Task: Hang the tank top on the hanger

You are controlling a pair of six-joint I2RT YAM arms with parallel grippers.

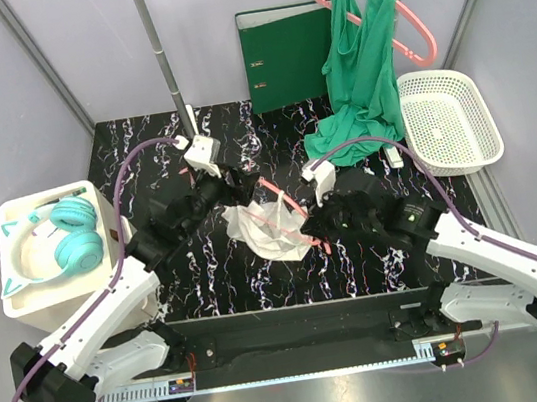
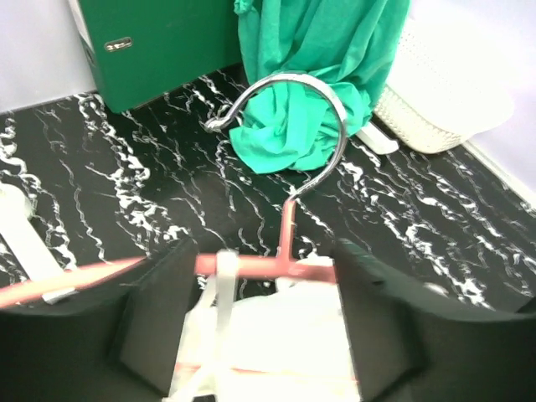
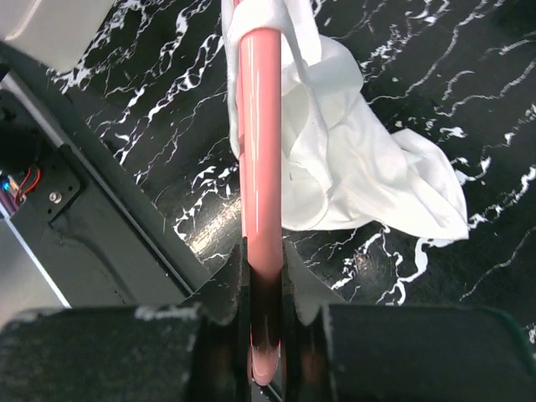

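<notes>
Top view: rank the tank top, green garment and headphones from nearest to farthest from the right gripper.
1. tank top, just left of the right gripper.
2. green garment, behind it, toward the back right.
3. headphones, far left.

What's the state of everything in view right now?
hanger, clamped in right gripper
tank top, bunched, strap looped over hanger
right gripper, shut on hanger
left gripper, jaws open, straddling hanger bar
green garment, hung on salmon hanger
binder, closed, upright
</notes>
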